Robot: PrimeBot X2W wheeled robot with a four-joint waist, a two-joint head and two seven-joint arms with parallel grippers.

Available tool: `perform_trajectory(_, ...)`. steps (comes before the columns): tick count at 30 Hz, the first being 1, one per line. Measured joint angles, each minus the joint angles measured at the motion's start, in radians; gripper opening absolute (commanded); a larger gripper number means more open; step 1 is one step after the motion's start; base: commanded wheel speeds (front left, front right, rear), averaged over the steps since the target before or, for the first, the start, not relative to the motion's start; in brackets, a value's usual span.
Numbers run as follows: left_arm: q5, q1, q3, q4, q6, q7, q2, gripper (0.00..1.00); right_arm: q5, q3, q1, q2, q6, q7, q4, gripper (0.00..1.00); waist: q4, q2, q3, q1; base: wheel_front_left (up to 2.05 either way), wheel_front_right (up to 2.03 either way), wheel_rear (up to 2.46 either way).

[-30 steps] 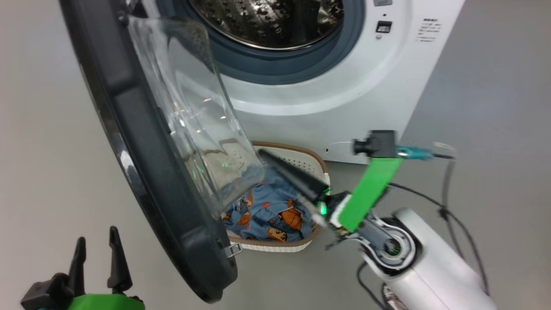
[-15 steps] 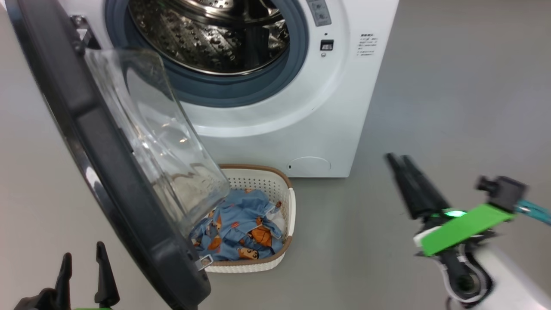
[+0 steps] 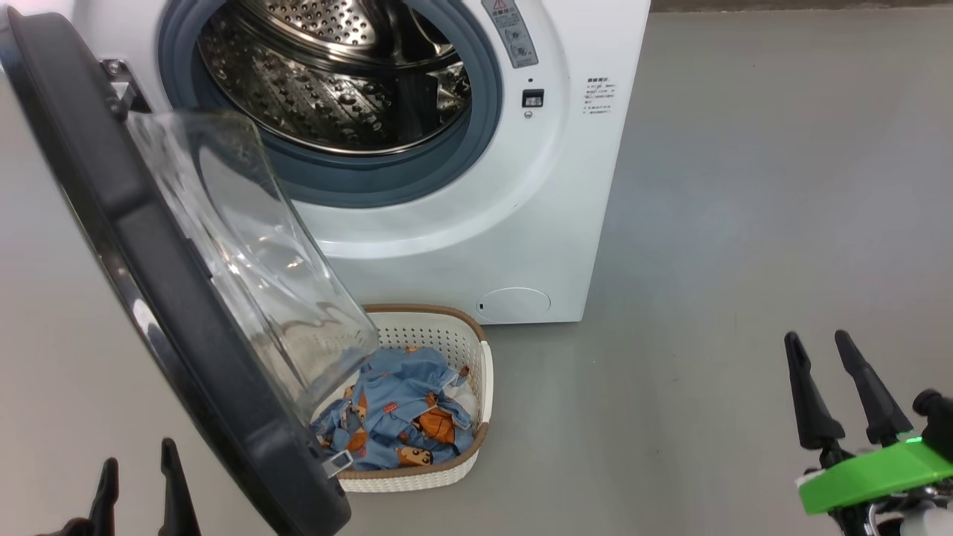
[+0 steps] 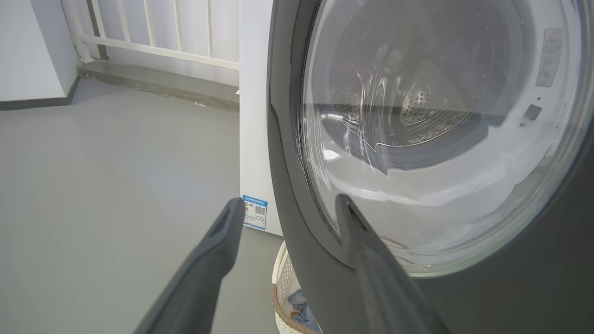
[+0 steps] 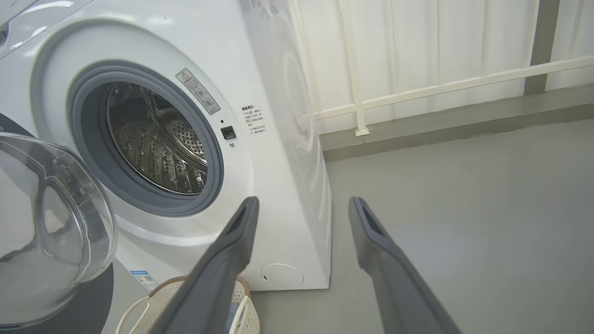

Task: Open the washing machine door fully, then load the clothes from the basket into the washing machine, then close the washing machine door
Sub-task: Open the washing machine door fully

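Right now both of your grippers are empty. Your left gripper (image 3: pixel 139 455) sits low beside the washing machine door (image 3: pixel 130 223), fingers spread apart, holding nothing. Your right gripper (image 3: pixel 817 339) is well off to the other side over the bare floor (image 3: pixel 707 223), also spread wide with nothing in it.

The clothes (image 3: pixel 398 417) lie in the basket (image 3: pixel 428 335), which sits on the floor just in front of the washing machine (image 3: pixel 521 246). The door swings out over the left part of the basket, and its glass bowl (image 3: pixel 246 246) hangs above some of the clothes.

That is the trouble spot. If you reach down for the clothes from the left, you could bump the glass. If you don't push the door wider first, it may block your arm. In the left wrist camera one finger (image 4: pixel 366 250) looks very near the door's rim, but I can't tell if it touches. Grab too little cloth and a piece may drop on the floor before it gets to the drum (image 3: pixel 327 89).
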Motion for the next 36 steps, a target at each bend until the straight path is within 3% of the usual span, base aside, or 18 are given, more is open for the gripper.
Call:
perform_trajectory(7, 0.0, 0.025, 0.006, 0.002, 0.0, 0.0, 0.0, 1.0, -0.21, -0.043, 0.071, 0.036, 0.0, 0.0, -0.031, 1.0, -0.006, 0.0, -0.024, 0.0, 0.0, 0.0, 0.0)
perform_trajectory(15, 0.0, 0.061, 0.015, 0.004, 0.0, 0.0, 0.0, 1.0, -0.334, -0.079, 0.143, 0.072, 0.0, 0.0, -0.026, 1.0, -0.015, 0.0, -0.041, 0.0, 0.0, 0.0, 0.0)
perform_trajectory(36, 0.0, 0.069, 0.013, 0.002, 0.005, 0.0, 0.0, 1.0, -0.384, -0.132, 0.176, 0.092, 0.0, 0.0, 0.018, 1.0, -0.012, 0.0, -0.044, 0.0, 0.0, 0.0, 0.0)
